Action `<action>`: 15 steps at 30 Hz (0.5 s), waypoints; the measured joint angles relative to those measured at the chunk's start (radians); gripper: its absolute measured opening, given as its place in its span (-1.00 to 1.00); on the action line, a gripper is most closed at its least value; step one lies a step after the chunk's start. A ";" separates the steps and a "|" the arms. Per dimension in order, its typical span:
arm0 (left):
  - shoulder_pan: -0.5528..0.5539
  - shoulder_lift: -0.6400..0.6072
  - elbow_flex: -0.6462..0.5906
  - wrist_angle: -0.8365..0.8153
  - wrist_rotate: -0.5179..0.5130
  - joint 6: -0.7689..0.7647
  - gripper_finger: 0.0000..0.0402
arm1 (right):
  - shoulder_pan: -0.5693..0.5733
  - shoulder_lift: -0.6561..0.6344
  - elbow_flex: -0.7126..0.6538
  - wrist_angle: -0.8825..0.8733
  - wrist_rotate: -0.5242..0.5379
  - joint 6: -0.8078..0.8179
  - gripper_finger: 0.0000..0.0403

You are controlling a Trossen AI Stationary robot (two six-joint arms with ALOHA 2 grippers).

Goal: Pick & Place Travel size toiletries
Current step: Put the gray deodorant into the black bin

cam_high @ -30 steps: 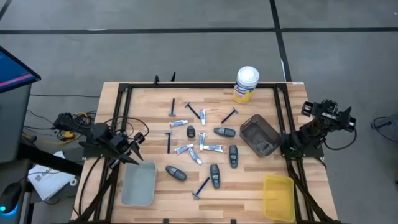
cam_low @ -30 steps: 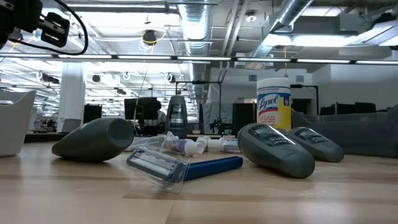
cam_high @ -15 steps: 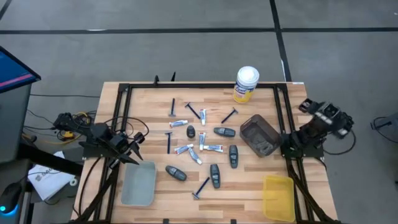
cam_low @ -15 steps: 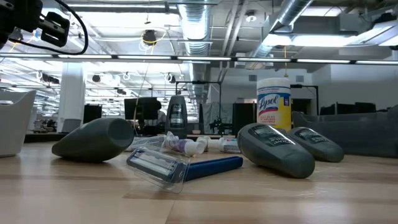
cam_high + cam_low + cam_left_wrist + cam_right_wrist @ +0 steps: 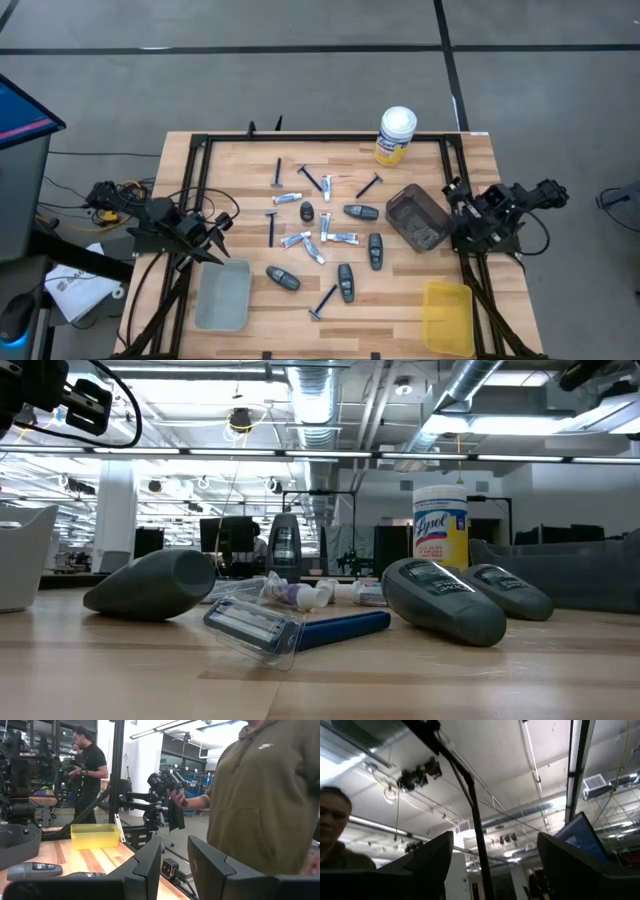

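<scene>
The toiletries lie scattered on the wooden table's middle. There are thin dark-blue razors [image 5: 271,228] [image 5: 325,300], small white tubes [image 5: 344,238] [image 5: 288,199] and dark grey oval containers [image 5: 345,281] [image 5: 282,278] [image 5: 361,212]. The low view shows a razor [image 5: 290,628] and oval containers [image 5: 445,600] [image 5: 150,585] flat on the wood. My left gripper [image 5: 215,236] waits open at the table's left side, over the grey tray's far end. My right gripper [image 5: 455,192] is open at the right side, beside the dark tray, tipped upward; its wrist view shows mostly ceiling.
A grey tray [image 5: 223,295] sits near left, a dark tray [image 5: 417,216] at the right and a yellow tray [image 5: 447,317] near right. A yellow white-lidded canister [image 5: 396,135] stands at the far edge. Black frame rails [image 5: 200,150] border the table. People stand beyond the table [image 5: 260,795].
My right arm has swung from beyond the table's right edge toward the left, and its gripper now reaches over the right frame rail beside the dark tray. Its tip has come into the low view's top right corner. The toiletries have not moved.
</scene>
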 joint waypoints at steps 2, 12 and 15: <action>0.000 0.000 0.000 0.000 0.000 0.000 -0.54 | 0.001 0.000 0.000 0.025 0.001 0.036 0.40; 0.000 0.000 0.000 0.000 0.000 0.000 -0.54 | -0.001 0.000 0.000 0.033 0.121 0.147 0.40; 0.000 0.000 0.000 0.000 0.000 0.000 -0.54 | -0.001 0.000 0.000 0.033 0.132 0.147 0.40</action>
